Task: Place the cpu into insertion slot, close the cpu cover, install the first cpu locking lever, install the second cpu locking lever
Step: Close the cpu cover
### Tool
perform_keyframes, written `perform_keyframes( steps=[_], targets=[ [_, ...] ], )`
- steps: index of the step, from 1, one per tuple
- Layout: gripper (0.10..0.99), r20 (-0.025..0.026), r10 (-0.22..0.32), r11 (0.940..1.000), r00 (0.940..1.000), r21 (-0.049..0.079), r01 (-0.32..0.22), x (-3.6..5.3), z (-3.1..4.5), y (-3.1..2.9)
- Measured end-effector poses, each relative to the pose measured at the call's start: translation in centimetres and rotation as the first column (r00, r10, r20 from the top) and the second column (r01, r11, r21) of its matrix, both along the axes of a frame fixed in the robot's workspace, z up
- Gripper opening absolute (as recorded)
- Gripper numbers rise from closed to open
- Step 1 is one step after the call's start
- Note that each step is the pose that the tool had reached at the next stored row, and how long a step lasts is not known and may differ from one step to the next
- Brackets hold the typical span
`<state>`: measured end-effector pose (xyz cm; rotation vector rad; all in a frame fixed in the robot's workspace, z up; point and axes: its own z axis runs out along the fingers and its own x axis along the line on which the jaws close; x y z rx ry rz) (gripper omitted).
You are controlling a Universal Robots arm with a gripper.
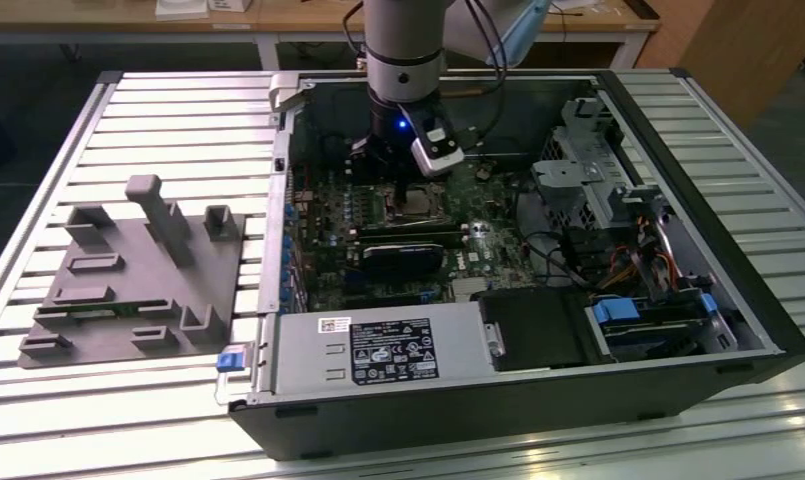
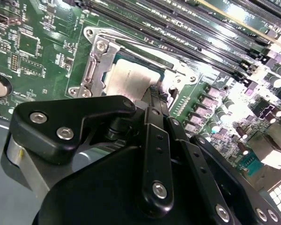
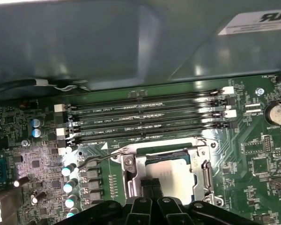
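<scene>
Gripper [image 3: 150, 185] is down inside the open computer case [image 1: 509, 420], sitting right over the insertion slot [image 1: 412, 207]. In both wrist views the two fingers look pressed together with nothing between them, so I'd call it closed and empty. In the second wrist view the gripper [image 2: 157, 96] has its tips right at the edge of the cpu [image 2: 126, 79]. Whether they actually touch the metal or just hover above it, I can't tell.

The cpu [image 3: 175, 176] is already lying flat in the socket, pale silvery face up. The cpu cover [image 3: 131, 173] looks to be lying down around it, chip showing through the square window. In the second wrist view that cover [image 2: 94, 65] has its screws visible along one side.

There's a thin wire lever [image 3: 91, 160] running alongside the socket, its hooked end poking out over the green board. Can't say if it's latched or loose.

The long black memory slots [image 3: 150, 117] run just past the socket. In the exterior view a black card [image 1: 402, 262] sits just on the near side of it, and a grey fixture [image 1: 135, 270] lies on the slatted table [image 1: 55, 150] at the exterior view's left, well apart from the gripper [image 1: 405, 188].
</scene>
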<state>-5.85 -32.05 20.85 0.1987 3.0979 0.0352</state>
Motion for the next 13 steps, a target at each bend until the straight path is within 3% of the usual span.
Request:
perform_keyframes(
  steps=[13],
  targets=[
    [0.106,0.0000,0.001,1.0000,1.0000,0.000,-0.001,-0.94,-0.60,0.00]
  ],
)
